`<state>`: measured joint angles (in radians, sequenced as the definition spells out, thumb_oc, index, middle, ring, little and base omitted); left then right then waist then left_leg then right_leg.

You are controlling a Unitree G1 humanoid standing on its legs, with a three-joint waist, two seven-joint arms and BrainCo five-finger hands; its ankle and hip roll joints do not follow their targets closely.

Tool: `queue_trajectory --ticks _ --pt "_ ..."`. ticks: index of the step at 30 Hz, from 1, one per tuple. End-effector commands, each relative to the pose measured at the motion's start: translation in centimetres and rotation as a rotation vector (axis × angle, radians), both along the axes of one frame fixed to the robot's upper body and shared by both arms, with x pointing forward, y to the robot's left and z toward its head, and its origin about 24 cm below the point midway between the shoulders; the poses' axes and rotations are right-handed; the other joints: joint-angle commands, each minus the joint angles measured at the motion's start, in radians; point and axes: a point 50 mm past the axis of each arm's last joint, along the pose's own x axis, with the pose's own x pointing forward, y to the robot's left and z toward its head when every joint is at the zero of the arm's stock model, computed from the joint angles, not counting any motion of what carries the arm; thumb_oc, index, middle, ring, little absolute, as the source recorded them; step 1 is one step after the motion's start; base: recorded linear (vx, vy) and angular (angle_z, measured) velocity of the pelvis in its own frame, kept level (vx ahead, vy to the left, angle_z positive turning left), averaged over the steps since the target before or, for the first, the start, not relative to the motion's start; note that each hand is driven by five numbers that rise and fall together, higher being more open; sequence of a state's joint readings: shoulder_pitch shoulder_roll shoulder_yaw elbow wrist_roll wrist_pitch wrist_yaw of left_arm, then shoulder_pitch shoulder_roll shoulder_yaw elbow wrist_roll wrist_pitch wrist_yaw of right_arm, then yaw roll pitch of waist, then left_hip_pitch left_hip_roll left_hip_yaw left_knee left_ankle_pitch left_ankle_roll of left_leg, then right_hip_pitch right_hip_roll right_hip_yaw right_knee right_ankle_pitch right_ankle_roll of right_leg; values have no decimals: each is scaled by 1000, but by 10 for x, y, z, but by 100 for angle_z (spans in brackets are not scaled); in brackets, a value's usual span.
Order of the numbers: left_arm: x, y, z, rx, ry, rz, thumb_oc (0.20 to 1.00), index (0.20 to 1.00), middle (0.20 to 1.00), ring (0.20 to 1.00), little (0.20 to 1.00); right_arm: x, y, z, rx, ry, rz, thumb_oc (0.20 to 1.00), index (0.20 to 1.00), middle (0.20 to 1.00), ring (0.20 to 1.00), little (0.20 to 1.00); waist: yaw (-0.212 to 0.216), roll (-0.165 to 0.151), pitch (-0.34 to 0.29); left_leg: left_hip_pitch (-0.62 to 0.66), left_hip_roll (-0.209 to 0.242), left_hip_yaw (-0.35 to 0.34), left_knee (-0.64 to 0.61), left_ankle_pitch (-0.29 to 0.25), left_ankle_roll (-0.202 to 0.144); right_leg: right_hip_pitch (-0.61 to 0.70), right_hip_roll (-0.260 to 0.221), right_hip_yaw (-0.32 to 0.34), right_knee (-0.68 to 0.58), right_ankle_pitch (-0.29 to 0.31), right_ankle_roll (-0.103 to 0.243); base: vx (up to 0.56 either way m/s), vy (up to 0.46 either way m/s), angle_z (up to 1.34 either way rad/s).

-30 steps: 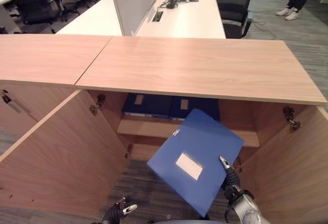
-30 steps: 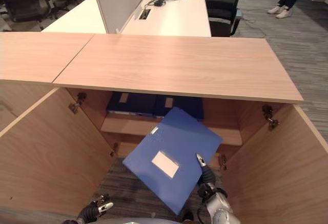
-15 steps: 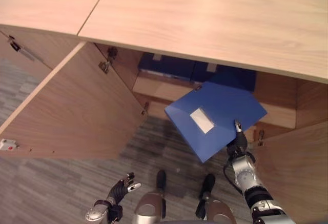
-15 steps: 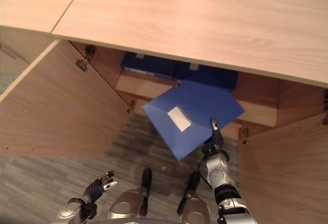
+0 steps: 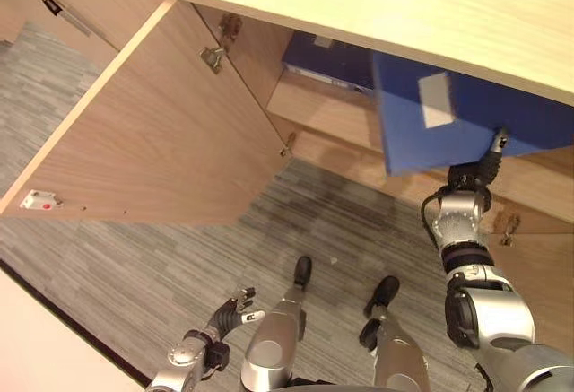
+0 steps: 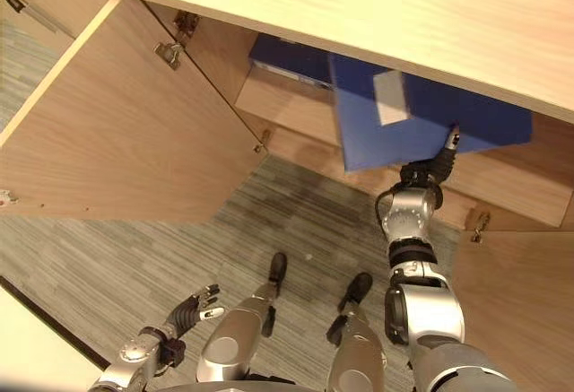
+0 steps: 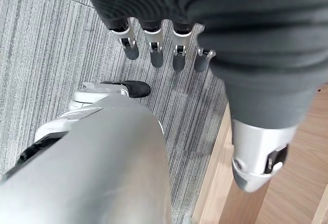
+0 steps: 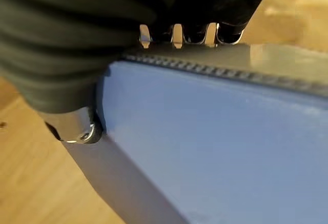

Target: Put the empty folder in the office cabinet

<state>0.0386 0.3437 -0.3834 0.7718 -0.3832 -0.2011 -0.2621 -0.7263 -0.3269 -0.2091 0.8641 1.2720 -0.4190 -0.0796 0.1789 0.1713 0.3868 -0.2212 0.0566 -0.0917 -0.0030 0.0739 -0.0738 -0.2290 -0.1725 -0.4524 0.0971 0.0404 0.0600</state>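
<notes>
**Blue folder held at the mouth of the open cabinet**

The right robot hand (image 5: 473,172), at the centre right of the left eye view, grips the lower edge of the blue folder (image 5: 448,118): in the right wrist view its fingers (image 8: 177,33) curl over the far edge of the folder (image 8: 225,147) while the thumb (image 8: 77,129) bears against the near face, so the robot hand is clamped on it. The folder, with a pale label (image 5: 436,99) on its upper face, lies nearly flat under the cabinet top (image 5: 430,6), its far edge hidden beneath that top. Behind it, in the upper centre, dark blue folders (image 5: 327,56) lie flat on the inner shelf (image 5: 336,118). The left cabinet door (image 5: 161,141) stands swung open across the left half of the frame; part of the right door (image 6: 511,293) shows at the lower right.

The left robot hand (image 5: 231,307) hangs at the lower left of the frame above the grey striped carpet (image 5: 108,257); in the left wrist view its fingers (image 7: 154,47) are straight and slightly spread, holding nothing.

Compared with one second ago, the camera has tipped downwards. The folder, then tilted on one corner in front of the opening, has levelled out and gone in under the cabinet top, and the right arm is stretched further forward. The left robot hand remains low and idle.
</notes>
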Motion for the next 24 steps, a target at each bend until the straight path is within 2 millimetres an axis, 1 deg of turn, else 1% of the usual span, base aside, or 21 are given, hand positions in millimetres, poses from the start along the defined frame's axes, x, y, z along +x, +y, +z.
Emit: queue_trajectory --ticks 1,4,5,9,13,16,17,18,19,21,22,24 --pt "-1 12 5 57 -19 -58 1000 1000 1000 1000 1000 -8 -20 15 -55 -75 -74 200 200 200 200 200 29 -23 -66 -46 -16 7 25 -24 22 -19 -37 101 191 -191 84 10 -21 5" --pt "1 14 7 62 -29 -62 1000 1000 1000 1000 1000 -4 -25 30 -50 -107 -97 200 200 200 200 200 33 -18 -64 -46 -14 4 27 -27 21 -28 -37 104 204 -198 83 -17 -24 1" --pt "6 15 11 57 -50 -68 1000 1000 1000 1000 1000 2 -27 49 -30 -155 -111 200 200 200 200 200 38 -12 -51 -60 -14 5 51 -35 20 -46 -38 113 226 -205 80 -59 -27 -1" --pt "11 15 16 55 -70 -78 1000 1000 1000 1000 1000 7 -30 71 10 -205 -139 200 200 200 200 200 46 -1 -39 -94 -20 7 100 -50 19 -81 -42 123 259 -213 77 -47 -22 -4" --pt "10 12 16 56 -68 -119 1000 1000 1000 1000 1000 11 -37 100 100 -276 -190 200 200 200 200 200 62 15 -50 -132 -25 3 125 -59 17 -118 -46 128 288 -226 75 -8 -19 4" --pt "6 8 14 80 -51 -181 1000 1000 1000 1000 1000 14 -42 139 157 -350 -218 200 200 200 200 200 81 33 -64 -152 -30 2 139 -64 13 -147 -49 128 317 -239 75 13 -20 -3" --pt "6 8 14 80 -52 -182 1000 1000 1000 1000 1000 14 -43 139 156 -351 -219 200 200 200 200 200 81 34 -65 -154 -30 2 140 -65 13 -149 -50 128 318 -240 74 40 -24 0" --pt "4 7 13 88 -41 -199 1000 1000 1000 1000 1000 13 -45 148 161 -360 -224 200 200 200 200 200 84 35 -74 -155 -31 1 142 -68 11 -149 -50 129 325 -246 73 42 -14 7" --pt "4 7 12 91 -37 -205 1000 1000 1000 1000 1000 13 -45 150 162 -358 -227 200 200 200 200 200 86 35 -78 -152 -31 0 142 -70 11 -148 -50 129 328 -248 73 76 -41 9" --pt "4 11 13 103 -35 -210 1000 1000 1000 1000 1000 15 -46 151 164 -343 -225 200 200 200 200 200 85 25 -91 -140 -26 1 148 -83 8 -133 -44 131 322 -256 70 66 -48 6" --pt "4 11 13 103 -35 -210 1000 1000 1000 1000 1000 15 -46 151 164 -343 -225 200 200 200 200 200 85 25 -91 -139 -26 1 148 -83 8 -132 -44 131 321 -256 70 72 -82 5" --pt "6 22 14 127 -31 -177 1000 1000 1000 1000 1000 19 -37 148 165 -330 -202 200 200 200 200 200 72 -4 -94 -123 -12 4 191 -111 1 -111 -23 146 320 -268 56 71 -131 3"
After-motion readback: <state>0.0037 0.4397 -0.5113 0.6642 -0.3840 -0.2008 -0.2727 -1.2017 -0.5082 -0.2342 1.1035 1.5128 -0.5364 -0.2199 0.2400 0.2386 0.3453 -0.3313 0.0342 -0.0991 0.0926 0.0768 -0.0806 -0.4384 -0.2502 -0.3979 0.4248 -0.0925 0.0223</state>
